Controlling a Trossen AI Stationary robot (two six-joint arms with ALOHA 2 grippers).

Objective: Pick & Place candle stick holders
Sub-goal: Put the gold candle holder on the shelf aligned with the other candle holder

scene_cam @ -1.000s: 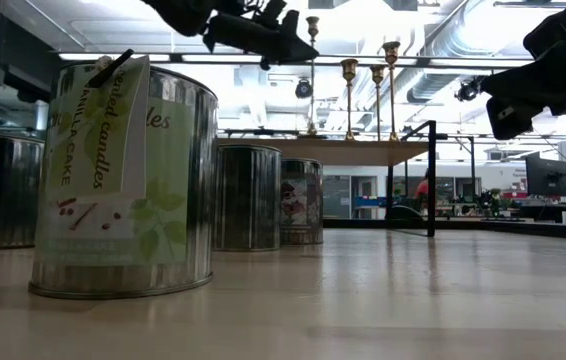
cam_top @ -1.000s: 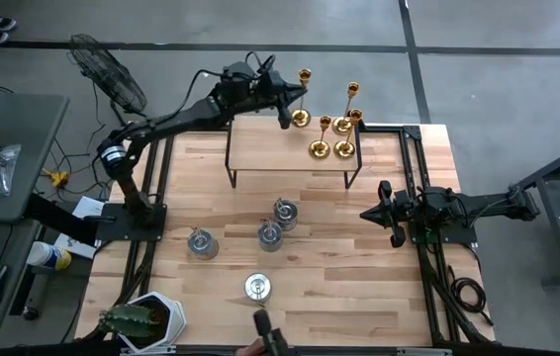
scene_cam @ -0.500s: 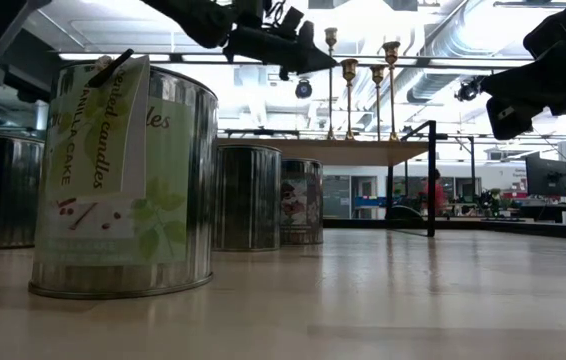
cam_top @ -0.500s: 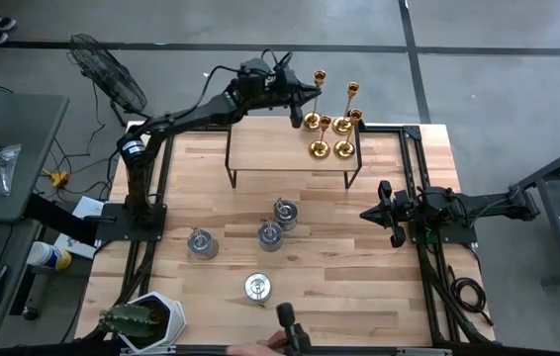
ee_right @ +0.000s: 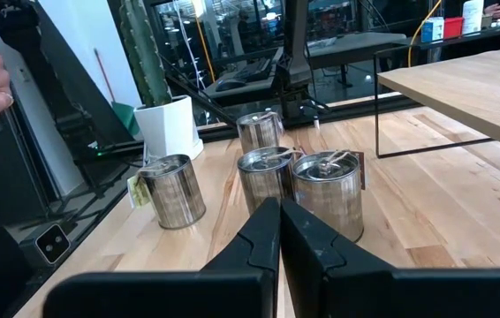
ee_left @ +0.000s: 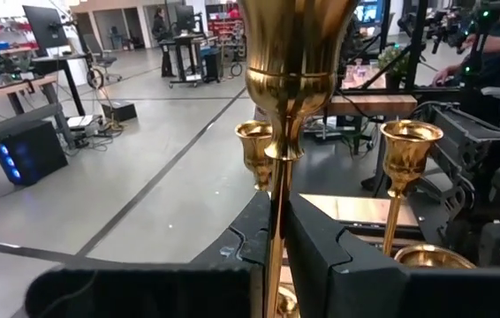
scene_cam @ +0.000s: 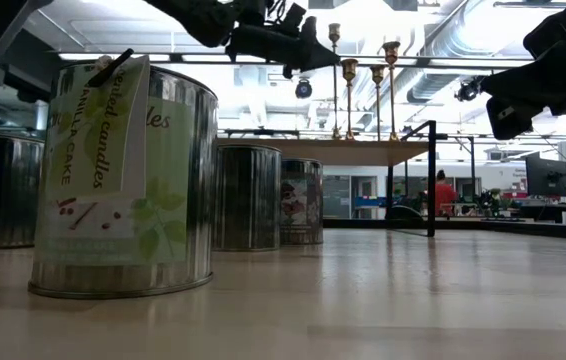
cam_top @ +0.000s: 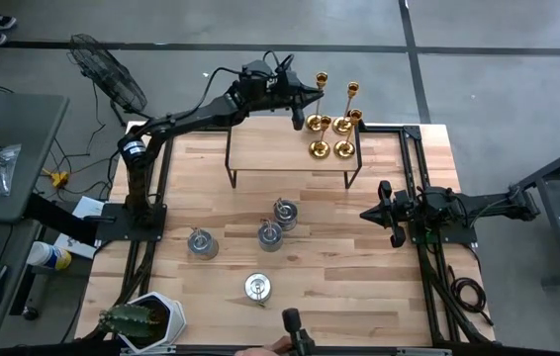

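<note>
Nudged rightward, left fingers (ee_left: 278, 256) clamping one of seemingly four gold candlesticks (cam_top: 320, 99); four tins (cam_top: 258, 287).

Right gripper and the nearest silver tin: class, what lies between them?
In the high view, only bare wooden table lies between the right gripper and the nearest tin.

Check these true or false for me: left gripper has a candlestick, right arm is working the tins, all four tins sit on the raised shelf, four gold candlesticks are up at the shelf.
1. The left gripper is shut on a gold candlestick. True.
2. The right gripper is gripping a tin. False: it waits at the table's right side, fingers shut on nothing.
3. All four silver tins sit on the raised shelf. False: they stand on the table.
4. Four gold candlesticks are at the shelf's far right end. True.
</note>
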